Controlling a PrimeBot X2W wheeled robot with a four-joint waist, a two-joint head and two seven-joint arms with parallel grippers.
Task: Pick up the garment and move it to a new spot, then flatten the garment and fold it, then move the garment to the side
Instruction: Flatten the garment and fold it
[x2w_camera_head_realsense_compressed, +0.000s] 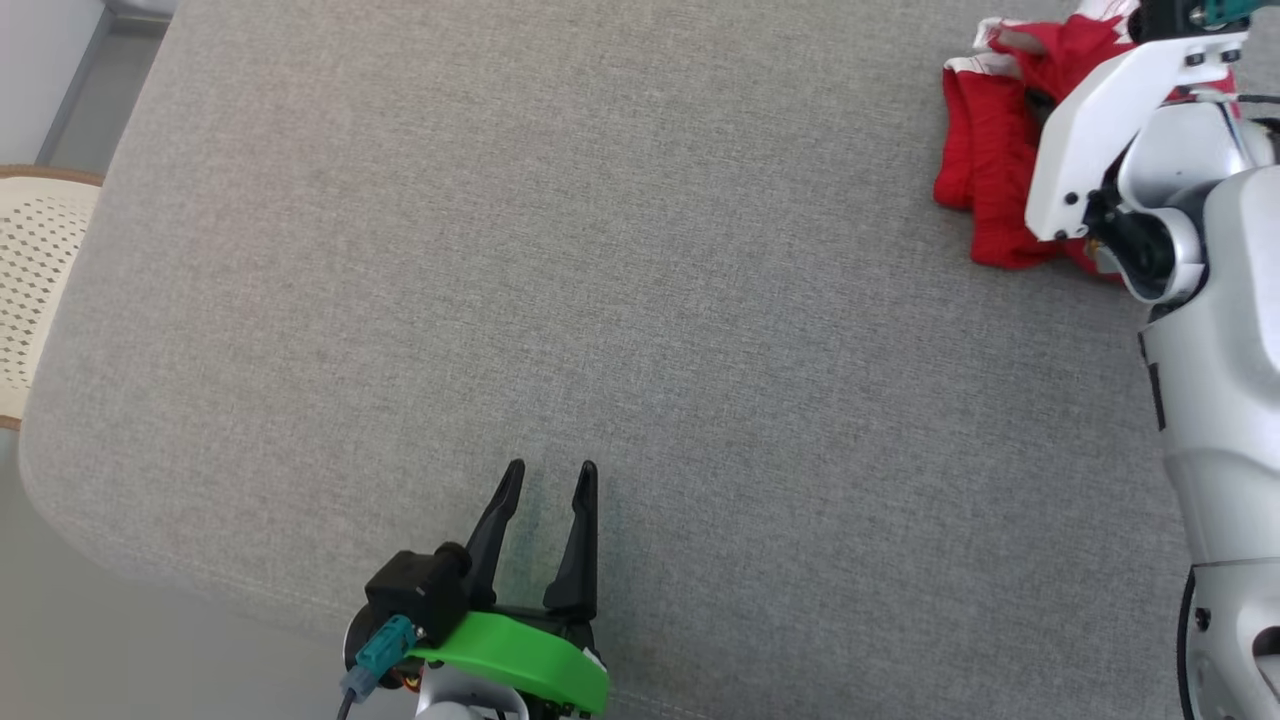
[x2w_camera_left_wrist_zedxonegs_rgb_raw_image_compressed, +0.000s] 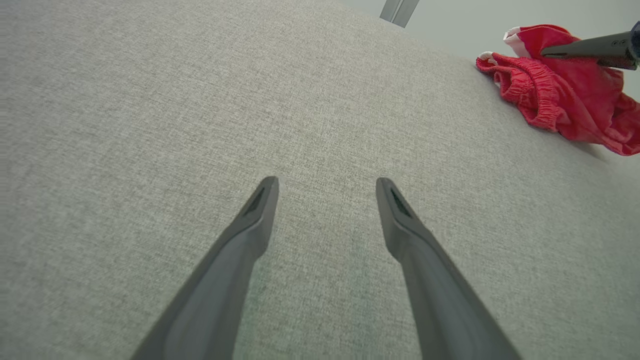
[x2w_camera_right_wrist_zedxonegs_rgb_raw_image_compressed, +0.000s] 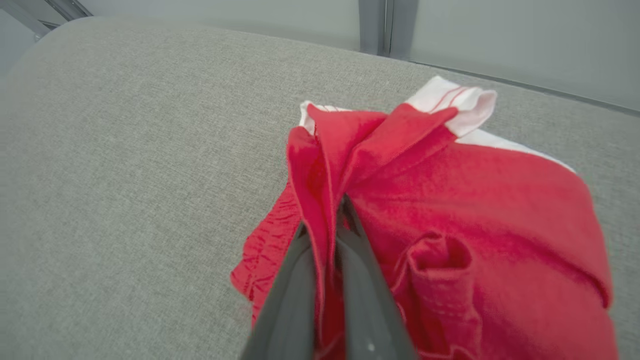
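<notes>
**Head view.** A grey woven upholstered surface (x2w_camera_head_realsense_compressed: 640, 300) with a rounded corner is shown. The garment (x2w_camera_head_realsense_compressed: 985, 150), red cloth with white edging, is seen crumpled at the surface's far right and is partly covered by the glossy white right forearm (x2w_camera_head_realsense_compressed: 1110, 130). The left gripper (x2w_camera_head_realsense_compressed: 552, 470) is seen near the front edge, its tapered dark fingers spread wide with nothing held between them.

**Left wrist view.** The parted fingers are shown against bare weave; whether it is touched cannot be told. A gathered elastic band is visible on the garment, and the right gripper (x2w_camera_left_wrist_zedxonegs_rgb_raw_image_compressed: 547, 51) is seen at its upper fold.

**Right wrist view.** A raised fold of soft red cloth is pinched between the clenched fingers (x2w_camera_right_wrist_zedxonegs_rgb_raw_image_compressed: 360, 280) of the right gripper. The remainder is seen resting on the surface.
</notes>
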